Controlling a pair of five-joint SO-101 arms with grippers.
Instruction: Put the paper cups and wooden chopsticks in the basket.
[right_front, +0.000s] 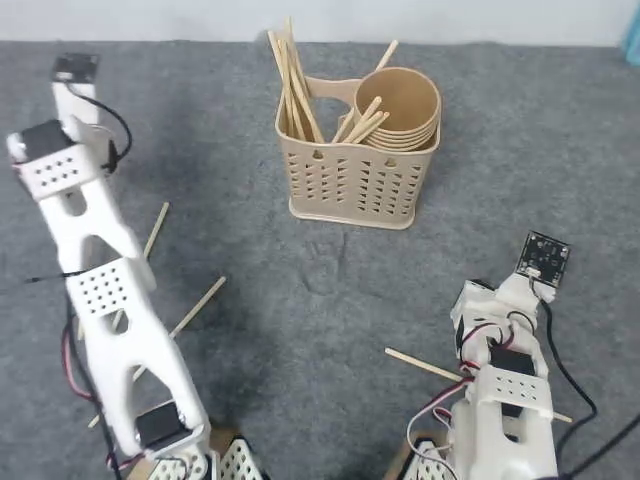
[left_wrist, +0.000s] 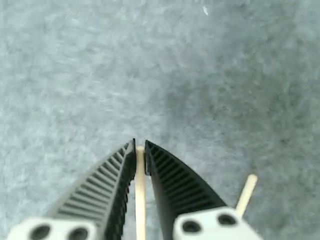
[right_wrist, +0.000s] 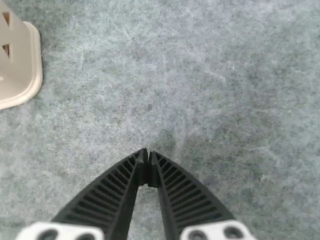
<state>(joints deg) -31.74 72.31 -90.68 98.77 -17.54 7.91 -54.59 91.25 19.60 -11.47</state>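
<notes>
The left gripper (left_wrist: 140, 146) is nearly closed, its jaws pinching a chopstick (left_wrist: 140, 200) that runs lengthwise between them, its end level with the tips. A second chopstick (left_wrist: 247, 192) lies on the grey counter (left_wrist: 200, 75) just beside that gripper, at the lower right of the left wrist view. The right gripper (right_wrist: 148, 152) is pressed together with nothing between its jaws, tips over bare counter. A corner of the basket (right_wrist: 20, 65) sits at the upper left of the right wrist view. In the high view the left arm (right_front: 100, 290) stretches up the left side of the frame and the right arm (right_front: 505, 390) sits at the lower right. The basket stands upright at upper centre, with stacked cups (right_front: 400, 105) in its right compartment and a bundle of sticks (right_front: 295, 90) leaning in its left, a few tilted against the cups. Loose chopsticks (right_front: 198, 308) lie on the counter, two beside the left arm and one partly under the right arm.
</notes>
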